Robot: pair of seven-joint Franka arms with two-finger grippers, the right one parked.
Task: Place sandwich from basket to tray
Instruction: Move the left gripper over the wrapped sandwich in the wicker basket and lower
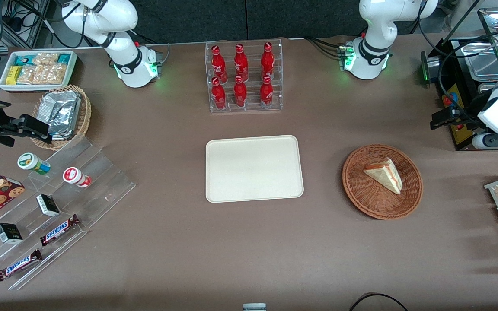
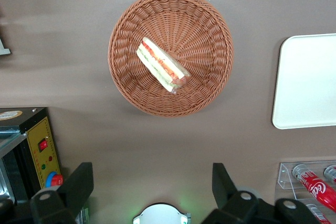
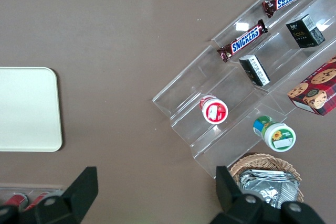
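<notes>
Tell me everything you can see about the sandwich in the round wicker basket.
The sandwich is a triangular wedge of pale bread with red-orange and green filling along its cut edge, in what looks like clear wrap. It lies on its side in the reddish-brown basket, slightly off centre, touching only the weave. The tray lies apart, bare. The gripper hangs open high above the table, beside the basket, not touching it.

Sandwich [image 1: 384,173] in basket [image 1: 361,194]; tray [image 1: 254,168] bare; hand [image 1: 441,119] raised near basket.

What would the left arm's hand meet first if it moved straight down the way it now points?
Probably bare table. The hand, open, hangs high and points at the brown surface beside the basket, not at the sandwich. Depth is hard to judge.
</notes>
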